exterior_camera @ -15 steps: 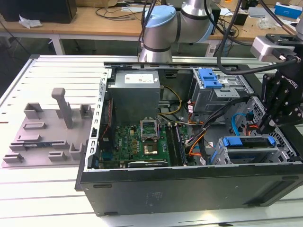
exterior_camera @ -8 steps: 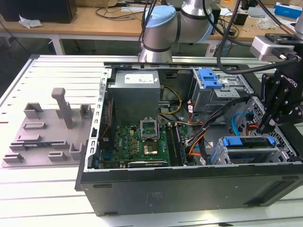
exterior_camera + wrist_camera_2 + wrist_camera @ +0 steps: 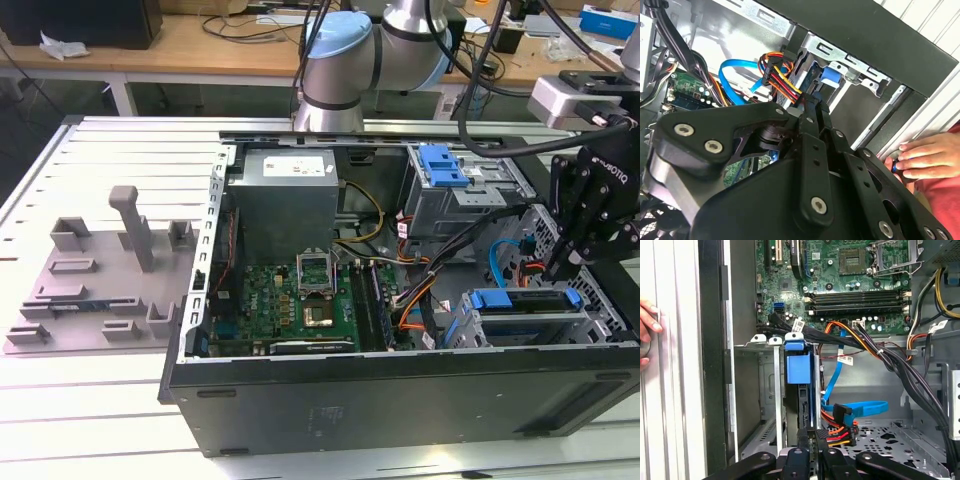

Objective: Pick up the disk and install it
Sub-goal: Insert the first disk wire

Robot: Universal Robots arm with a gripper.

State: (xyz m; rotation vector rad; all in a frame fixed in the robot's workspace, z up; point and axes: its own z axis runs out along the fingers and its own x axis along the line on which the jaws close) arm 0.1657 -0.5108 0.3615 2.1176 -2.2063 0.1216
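The disk (image 3: 522,301) sits on edge in the metal drive cage (image 3: 600,300) at the front of the open computer case, on the exterior view's right, its blue bracket on top. In the first wrist view the disk's blue bracket (image 3: 799,367) runs down the bay towards my fingers. My gripper (image 3: 555,268) hangs just above the disk's inner end, beside the orange, yellow and red power plug (image 3: 836,432). Its fingers (image 3: 803,442) are shut, most likely on the disk's edge. In the second wrist view the gripper (image 3: 810,107) points at the cage and the plug (image 3: 782,82).
A blue data cable (image 3: 860,409) and black cable bundles (image 3: 900,370) lie beside the bay. The motherboard (image 3: 300,295) fills the case's middle. A second cage with a blue latch (image 3: 443,165) stands behind. A grey fixture plate (image 3: 90,280) lies left. A person's hand (image 3: 925,157) rests by the case.
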